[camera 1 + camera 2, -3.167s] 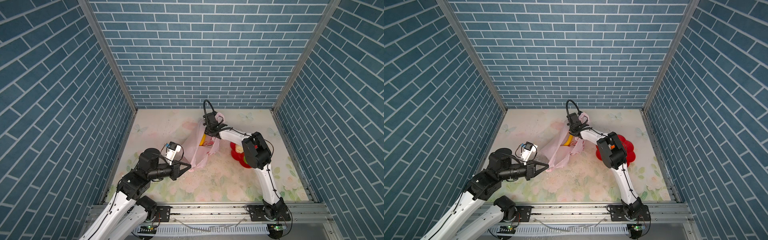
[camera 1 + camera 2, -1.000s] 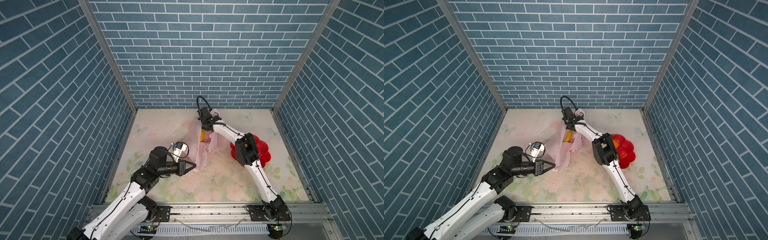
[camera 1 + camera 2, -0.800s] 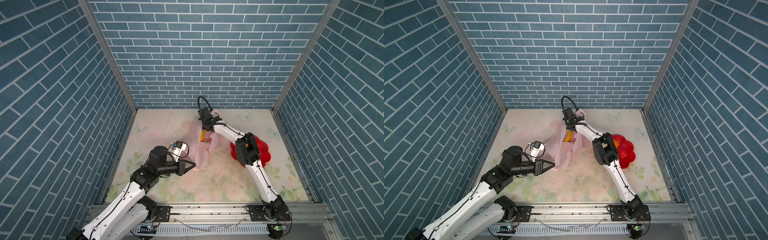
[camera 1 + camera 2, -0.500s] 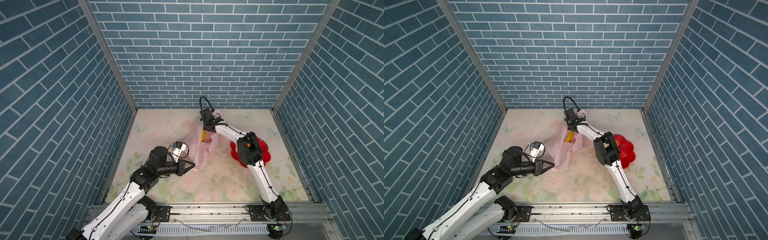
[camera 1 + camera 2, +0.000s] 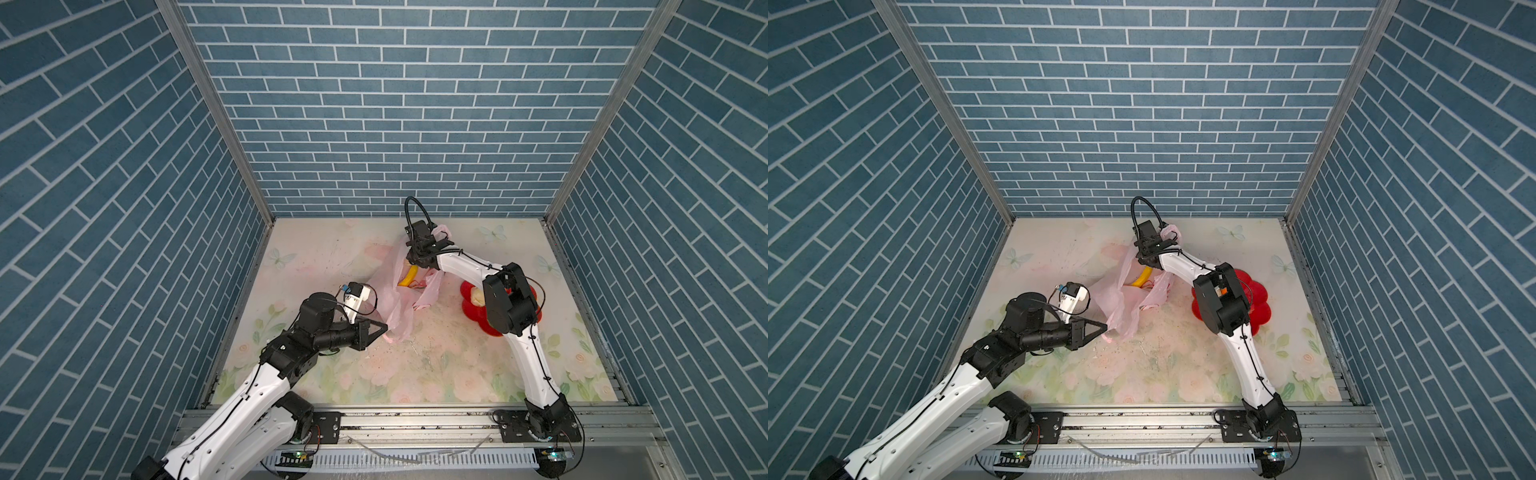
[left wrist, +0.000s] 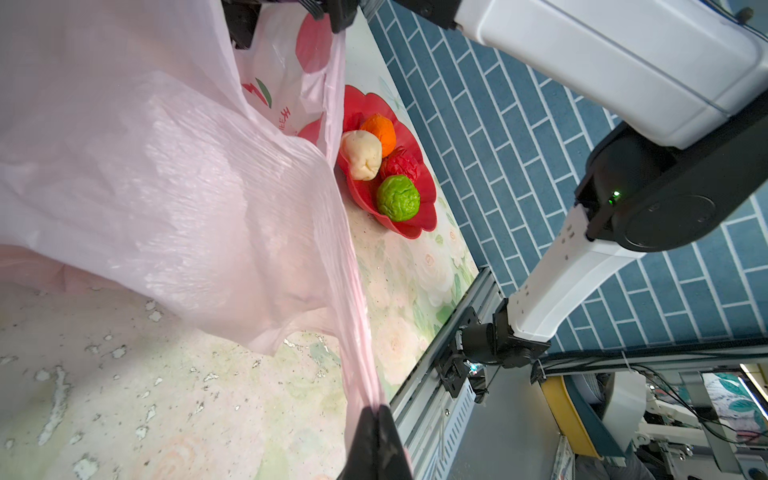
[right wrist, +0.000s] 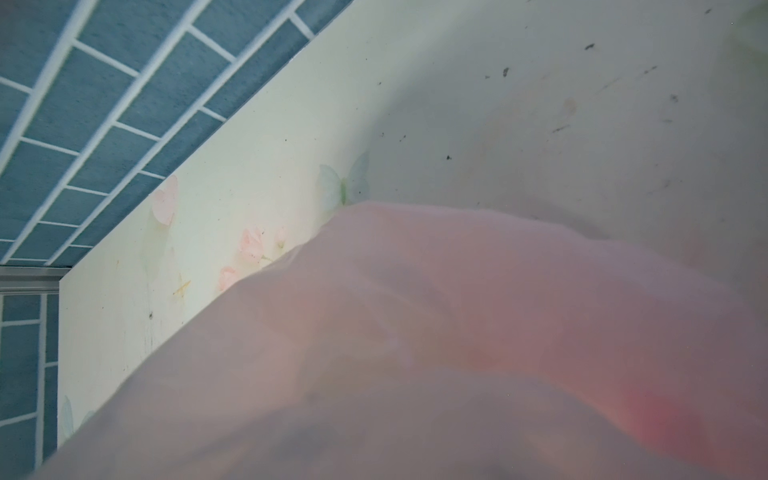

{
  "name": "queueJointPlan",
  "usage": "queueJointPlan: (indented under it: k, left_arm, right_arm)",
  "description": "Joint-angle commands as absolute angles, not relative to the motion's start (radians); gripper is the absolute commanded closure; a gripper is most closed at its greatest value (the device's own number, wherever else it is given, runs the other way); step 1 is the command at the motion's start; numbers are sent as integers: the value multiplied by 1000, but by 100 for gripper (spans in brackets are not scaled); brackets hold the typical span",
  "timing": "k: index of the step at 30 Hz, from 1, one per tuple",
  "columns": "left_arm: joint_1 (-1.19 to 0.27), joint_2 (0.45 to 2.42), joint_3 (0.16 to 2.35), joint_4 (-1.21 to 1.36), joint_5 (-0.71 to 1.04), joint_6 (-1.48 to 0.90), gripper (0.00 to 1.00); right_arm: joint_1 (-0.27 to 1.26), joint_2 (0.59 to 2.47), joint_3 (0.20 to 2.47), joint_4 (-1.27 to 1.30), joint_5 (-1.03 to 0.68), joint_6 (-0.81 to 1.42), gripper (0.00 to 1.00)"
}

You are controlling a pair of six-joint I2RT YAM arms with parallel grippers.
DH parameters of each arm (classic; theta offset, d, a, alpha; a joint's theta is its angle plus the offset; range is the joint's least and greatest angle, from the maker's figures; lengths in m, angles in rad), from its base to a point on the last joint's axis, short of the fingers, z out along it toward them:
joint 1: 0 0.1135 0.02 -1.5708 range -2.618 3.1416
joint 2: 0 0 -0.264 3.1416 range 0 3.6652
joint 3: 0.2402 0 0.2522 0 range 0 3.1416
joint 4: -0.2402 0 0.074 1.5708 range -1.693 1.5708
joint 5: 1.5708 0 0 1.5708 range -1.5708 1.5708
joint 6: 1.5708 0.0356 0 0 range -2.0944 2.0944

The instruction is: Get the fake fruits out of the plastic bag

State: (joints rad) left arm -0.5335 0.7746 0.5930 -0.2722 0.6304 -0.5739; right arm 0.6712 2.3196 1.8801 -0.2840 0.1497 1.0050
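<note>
The left gripper (image 6: 376, 415), clamped on the plastic bag (image 5: 395, 301), is stretching its mouth open mid-tabletop so the right gripper (image 5: 413, 261), jaws hidden, can reach the banana (image 5: 409, 275) inside; other fake fruits (image 6: 398, 198) are sitting on the plate (image 6: 428, 208).

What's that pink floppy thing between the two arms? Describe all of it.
It is a plastic bag: thin, translucent pale pink, crinkly, with red prints. It sags on the table, stretched between the arms: the left tool is shut on a strip of its near edge, the right tool sits at its raised far end. A yellow banana shows in its open mouth.
</note>
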Motion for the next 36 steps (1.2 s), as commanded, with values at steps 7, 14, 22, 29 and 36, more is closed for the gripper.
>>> queueJointPlan:
  k: [7, 14, 22, 29, 36]
  left_arm:
    - [-538, 818, 621, -214, 477, -552, 96]
    - [-539, 838, 609, -171, 357, -580, 96]
    - [-538, 860, 617, -154, 246, -579, 96]
    - [-538, 891, 617, -125, 232, -589, 96]
    - [-537, 888, 614, -112, 214, -598, 96]
  right_arm:
    - [709, 2146, 1745, -238, 107, 957, 100]
    - [734, 2075, 1657, -244, 87, 928, 100]
    - [749, 1996, 1573, -275, 74, 888, 100]
    - [749, 1902, 1492, -302, 54, 861, 100]
    - [749, 1827, 1453, -365, 7, 837, 100]
